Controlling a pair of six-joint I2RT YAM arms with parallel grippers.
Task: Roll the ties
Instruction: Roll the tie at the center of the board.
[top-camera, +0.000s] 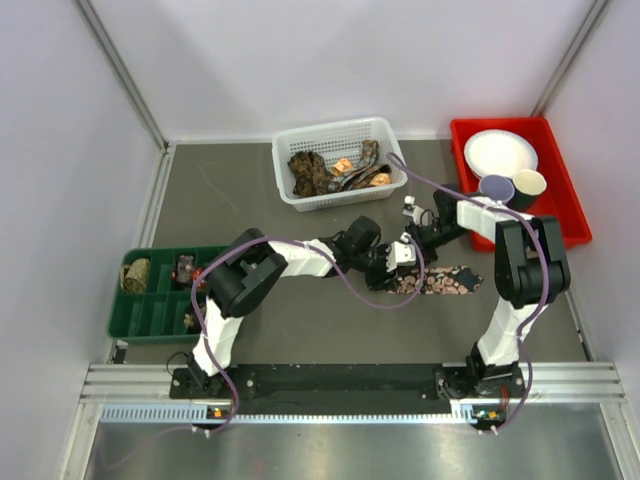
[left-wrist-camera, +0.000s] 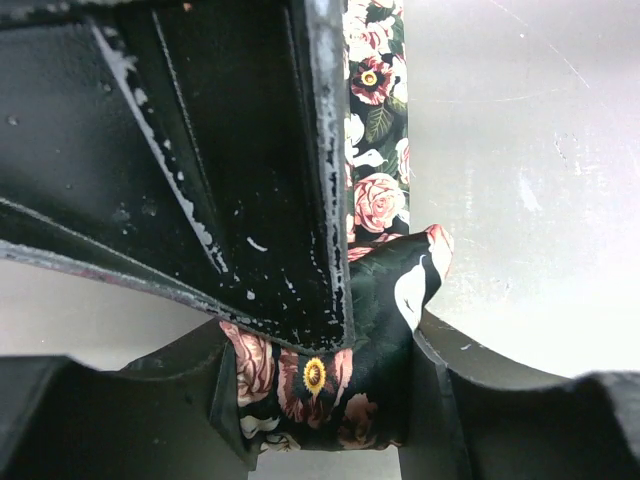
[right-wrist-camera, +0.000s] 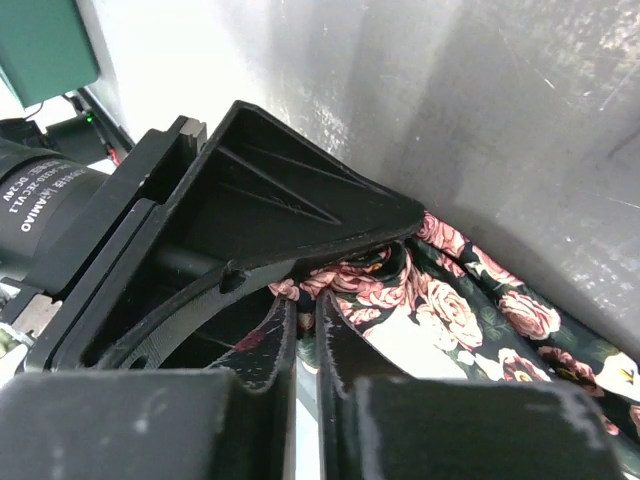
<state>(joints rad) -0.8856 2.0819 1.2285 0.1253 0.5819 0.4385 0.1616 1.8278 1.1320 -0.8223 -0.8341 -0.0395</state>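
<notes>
Left arm: elbow raised, forearm reached across the table to the right, left claw (top-camera: 400, 256) low at the mat. Right arm: elbow high, forearm folded back leftward, right claw (right-wrist-camera: 305, 335) close against the left one.

Left claw was clamped on the folded end of the floral tie (top-camera: 445, 282), with fabric bunched between its fingers (left-wrist-camera: 225, 385). Right claw's jaws stood nearly together, with only a thin slit between them. Could not tell whether any fabric was caught there.

The tie lay flat on the table, long axis left-right, its free length running from both claws toward the robot's right.

Only the overhead view showed the tie's whole run, plus more ties (top-camera: 315, 172) in the white basket (top-camera: 283, 165) beyond the claws. Only the left wrist view showed the fold in the grip. The right wrist view showed rose print just past its own fingertips.
</notes>
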